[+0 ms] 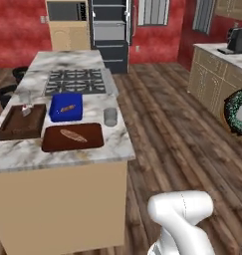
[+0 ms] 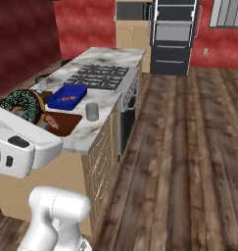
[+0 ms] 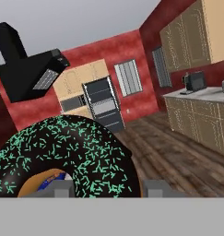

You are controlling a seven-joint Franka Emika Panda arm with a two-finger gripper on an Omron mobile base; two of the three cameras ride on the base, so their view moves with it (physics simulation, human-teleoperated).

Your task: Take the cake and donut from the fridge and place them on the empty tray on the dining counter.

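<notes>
Chocolate glaze flecked with green sprinkles covers the donut (image 3: 62,156), which looms large at about 8 o'clock in the hand view, with the gripper (image 3: 106,188) clenched on it, one grey fingertip poking up through the ring's hole and the other just outside its rim. In the left base view the same donut (image 1: 235,113) hangs in the air at 3 o'clock, well apart from the tabletop (image 1: 87,147); in the right base view it (image 2: 22,105) sits at 9 o'clock, just above the white arm. On the marbled stone tabletop, the dark brown wooden tray (image 1: 20,124) lies at the near left end, at 9 o'clock in the left base view, with a small white object on its far edge, too blurred to name for certain. Just beside the tray at its 3 o'clock stands a blue dish (image 1: 66,107) holding a small tan item, and in front of that lies a reddish-brown board (image 1: 72,138) with a tan loaf-like piece on it. A grey cup (image 1: 110,117) stands near the right edge, beside the board. Beyond the dish, the gas stove (image 1: 75,82) is set into the stone. Against the far red wall at 12 o'clock the black fridge (image 1: 110,35) stands with its door open, grey shelves showing.
</notes>
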